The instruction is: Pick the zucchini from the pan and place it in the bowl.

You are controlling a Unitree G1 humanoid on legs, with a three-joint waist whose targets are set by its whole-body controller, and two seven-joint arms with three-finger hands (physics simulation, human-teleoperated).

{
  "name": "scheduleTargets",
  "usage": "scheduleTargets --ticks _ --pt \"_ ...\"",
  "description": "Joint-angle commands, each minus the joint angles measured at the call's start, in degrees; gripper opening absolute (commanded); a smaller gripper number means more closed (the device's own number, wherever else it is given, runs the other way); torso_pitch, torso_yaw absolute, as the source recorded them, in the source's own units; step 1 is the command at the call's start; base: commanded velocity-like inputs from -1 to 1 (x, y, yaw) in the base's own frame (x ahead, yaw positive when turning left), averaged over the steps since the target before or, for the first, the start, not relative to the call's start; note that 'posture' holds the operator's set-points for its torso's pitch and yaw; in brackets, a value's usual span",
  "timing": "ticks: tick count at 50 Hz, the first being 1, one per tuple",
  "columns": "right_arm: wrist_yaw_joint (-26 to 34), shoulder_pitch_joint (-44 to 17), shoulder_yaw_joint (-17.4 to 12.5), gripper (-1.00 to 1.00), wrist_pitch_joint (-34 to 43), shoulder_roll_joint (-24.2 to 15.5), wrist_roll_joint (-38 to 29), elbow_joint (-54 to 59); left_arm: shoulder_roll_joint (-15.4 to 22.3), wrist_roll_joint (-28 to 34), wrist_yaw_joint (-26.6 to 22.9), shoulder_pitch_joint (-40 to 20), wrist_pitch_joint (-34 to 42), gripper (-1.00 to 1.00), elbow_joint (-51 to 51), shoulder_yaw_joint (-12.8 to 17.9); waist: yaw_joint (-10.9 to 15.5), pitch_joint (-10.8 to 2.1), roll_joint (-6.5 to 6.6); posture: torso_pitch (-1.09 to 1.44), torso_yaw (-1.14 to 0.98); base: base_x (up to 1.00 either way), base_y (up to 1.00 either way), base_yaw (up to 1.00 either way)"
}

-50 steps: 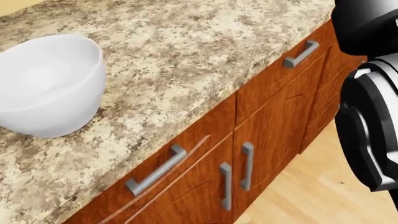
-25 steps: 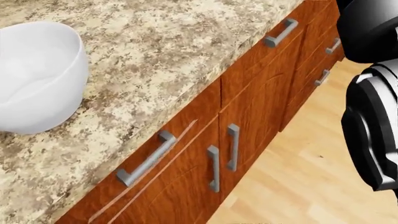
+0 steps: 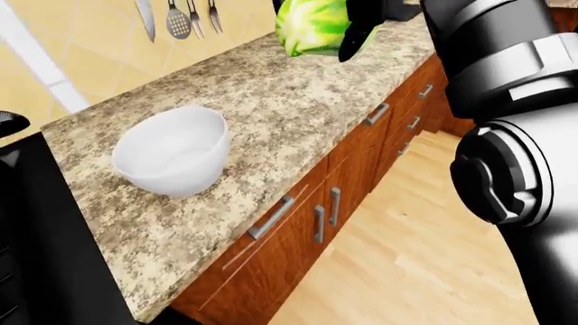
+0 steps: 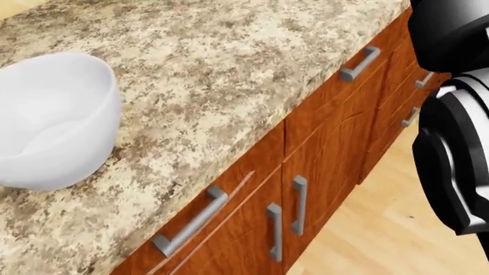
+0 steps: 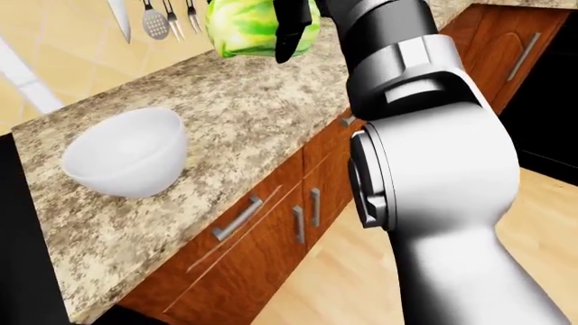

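A green zucchini [image 3: 310,26] hangs at the top of the left-eye view, gripped by my right hand [image 3: 354,30], whose black fingers [image 5: 291,28] close round it above the granite counter [image 3: 298,108]. The white bowl [image 3: 173,150] stands empty on the counter, down and to the left of the zucchini; it also shows at the left of the head view [image 4: 50,120]. My right arm [image 5: 425,169] fills the right of the views. The pan and my left hand are out of view.
Utensils [image 3: 179,17] hang on the yellow tiled wall at top left. A black stove edge [image 3: 36,237] borders the counter's left end. Wooden cabinet doors and drawers with grey handles [image 4: 298,203] run below the counter; wood floor [image 3: 406,271] lies to the right.
The head view has shifted back right and down, so the bowl and counter sit further right in the picture than half a second ago. The bowl itself has not moved on the counter.
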Motion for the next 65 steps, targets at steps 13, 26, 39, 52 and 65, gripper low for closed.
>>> scheduleTargets --ticks 13,26,39,52,65 --pt "-0.61 -2.51 -0.4 -1.0 0.34 -0.09 1.84 -2.3 1.67 -0.15 0.45 -1.12 -0.92 1.0 -0.79 1.12 -0.38 -1.05 -1.87 0.0 0.0 0.0 0.0 0.42" --pt "-0.18 -2.67 -0.51 -1.0 0.53 -0.04 2.35 -2.35 1.81 -0.29 0.56 -1.09 -1.02 1.0 -0.78 1.14 0.93 -0.62 -4.14 0.0 0.0 0.0 0.0 0.61" --pt "-0.06 -2.62 -0.43 -1.0 0.58 0.0 2.61 -2.42 1.72 -0.32 0.55 -0.88 -1.0 1.0 -0.96 1.33 0.93 -1.49 1.26 0.0 0.0 0.0 0.0 0.72" --pt "0.27 -2.82 -0.36 -1.0 0.55 0.03 2.72 -2.47 2.13 -0.58 0.82 -1.07 -0.7 1.0 -0.94 1.45 0.52 -0.5 -6.46 0.0 0.0 0.0 0.0 0.79" --pt "0.86 -2.75 -0.57 -1.0 1.36 -0.01 3.12 -2.47 2.05 -0.27 0.81 -1.06 -0.89 1.0 -0.77 1.29 -1.59 0.42 1.71 0.0 0.0 0.0 0.0 0.48"
